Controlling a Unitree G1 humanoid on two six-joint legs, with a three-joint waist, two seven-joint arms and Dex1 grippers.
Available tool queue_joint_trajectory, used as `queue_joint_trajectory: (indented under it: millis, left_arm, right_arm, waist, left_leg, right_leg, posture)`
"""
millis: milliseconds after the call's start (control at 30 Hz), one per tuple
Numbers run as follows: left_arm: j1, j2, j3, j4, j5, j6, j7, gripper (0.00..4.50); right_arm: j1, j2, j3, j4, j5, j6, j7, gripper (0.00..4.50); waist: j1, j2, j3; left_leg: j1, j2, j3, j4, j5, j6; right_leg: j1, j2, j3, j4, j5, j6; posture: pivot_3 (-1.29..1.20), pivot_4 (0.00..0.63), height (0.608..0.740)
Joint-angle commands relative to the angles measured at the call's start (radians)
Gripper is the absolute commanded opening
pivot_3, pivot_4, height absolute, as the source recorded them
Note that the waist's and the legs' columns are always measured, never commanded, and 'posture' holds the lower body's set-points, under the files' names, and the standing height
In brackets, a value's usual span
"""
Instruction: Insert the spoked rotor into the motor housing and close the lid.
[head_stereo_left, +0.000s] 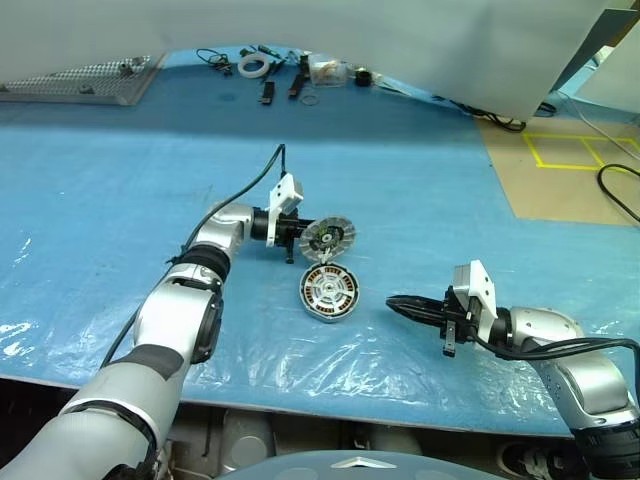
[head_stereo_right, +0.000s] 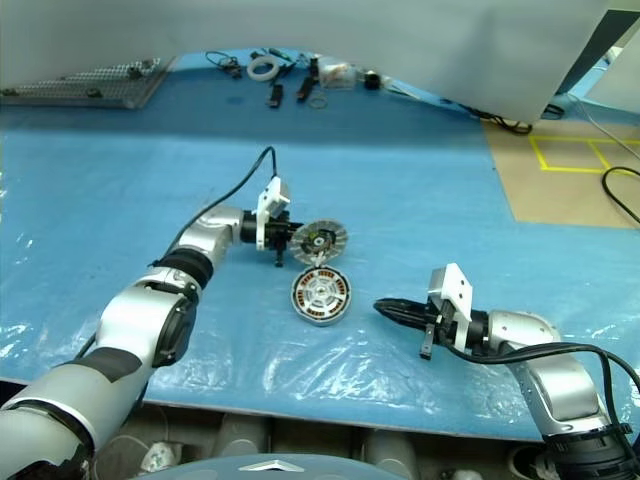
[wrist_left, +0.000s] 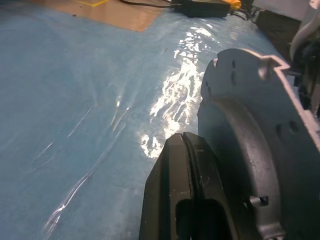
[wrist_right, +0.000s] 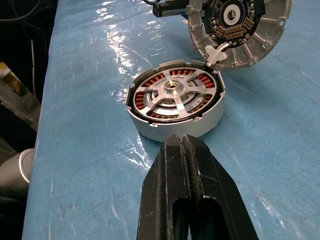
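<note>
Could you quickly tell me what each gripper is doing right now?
Left gripper: shut on the lid, held on edge.
Right gripper: shut, holding nothing.

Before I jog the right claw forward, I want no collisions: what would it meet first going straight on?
Likely the motor housing with the spoked rotor seated inside, dead ahead of the shut right claw; depth is uncertain.

Table (head_stereo_left: 420, 170): covered in blue plastic sheet, glossy wrinkles near front edge.
Far edge: perforated metal plate (head_stereo_left: 85, 82), tape roll (head_stereo_left: 253, 66), cables.
Table's far right: brown, yellow tape lines (head_stereo_left: 575, 150).
</note>
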Motion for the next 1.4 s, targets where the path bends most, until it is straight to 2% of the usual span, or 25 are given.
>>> queue_joint_trajectory:
  millis: [33,133,367,567,867,967,1167,1400]
  left_arm:
    - [-0.021,-0.005,0.000,-0.062,-0.024,-0.015,-0.084,0.02]
    - [0.010,-0.005,-0.028,-0.159,-0.066,0.008,-0.143,0.02]
    - [0.193,0.060,-0.223,-0.448,-0.162,0.046,-0.148,0.02]
    - [0.284,0.122,-0.322,-0.525,-0.154,-0.003,-0.148,0.02]
    - [0.343,0.177,-0.373,-0.603,-0.173,-0.024,-0.148,0.02]
    - [0.353,0.184,-0.348,-0.635,-0.182,-0.014,-0.148,0.02]
    - [0.326,0.188,-0.201,-0.781,-0.306,0.199,-0.069,0.02]
    - [0.431,0.279,-0.100,-1.044,-0.382,0.355,0.003,0.02]
  right_arm:
    - [0.003,-0.012,-0.032,-0.040,0.006,-0.021,-0.004,0.00]
    - [-0.002,-0.010,-0.029,-0.038,0.006,-0.019,-0.007,0.00]
    - [-0.022,-0.009,-0.020,-0.026,0.002,-0.020,-0.007,0.00]
    - [-0.035,-0.012,-0.015,-0.016,-0.003,-0.026,-0.002,0.00]
    - [-0.039,-0.005,-0.007,-0.023,-0.002,-0.021,-0.009,0.00]
    - [-0.052,0.001,-0.006,-0.035,0.017,-0.001,-0.013,0.00]
    - [-0.096,0.007,-0.002,-0.035,0.033,0.036,-0.017,0.00]
    - [-0.149,0.004,0.019,-0.039,0.052,0.122,-0.027,0.00]
  waist:
    - [0.000,0.000,0.000]
    - [0.001,0.000,0.000]
    - [-0.002,0.000,0.000]
    - [-0.001,0.001,0.000]
    - [-0.002,0.001,0.000]
    - [-0.004,0.001,0.000]
    - [-0.007,0.001,0.000]
    - [-0.012,0.001,0.000]
  left_leg:
    - [0.000,0.000,0.000,0.000,0.000,0.000]
    - [0.000,0.000,0.000,0.000,0.000,0.000]
    - [-0.001,0.002,0.000,-0.002,0.000,0.001]
    - [0.000,0.002,0.000,0.000,0.000,0.000]
    - [0.002,0.002,0.001,-0.001,0.000,0.000]
    - [0.001,0.002,0.001,-0.001,0.000,0.000]
    - [0.002,0.002,0.001,0.001,0.000,0.000]
    - [0.002,0.002,0.001,-0.001,0.000,0.000]
  right_leg:
    - [0.000,0.000,0.000,0.000,0.000,0.000]
    - [0.000,0.000,0.000,0.000,0.000,0.000]
    - [0.000,0.000,-0.001,0.000,0.000,0.000]
    - [0.000,0.000,-0.001,0.000,0.000,-0.001]
    - [0.000,0.000,0.000,0.000,-0.002,-0.004]
    - [0.000,0.000,0.000,0.000,-0.002,-0.004]
    - [-0.001,0.000,0.000,0.001,-0.002,-0.004]
    - [-0.001,0.000,0.001,0.000,-0.002,-0.004]
  posture:
    - [0.00,0.150,0.740]
    - [0.00,0.150,0.740]
    - [0.00,0.150,0.740]
    - [0.00,0.150,0.740]
    - [0.00,0.150,0.740]
    - [0.00,0.150,0.740]
    - [0.00,0.150,0.740]
    - [0.00,0.150,0.740]
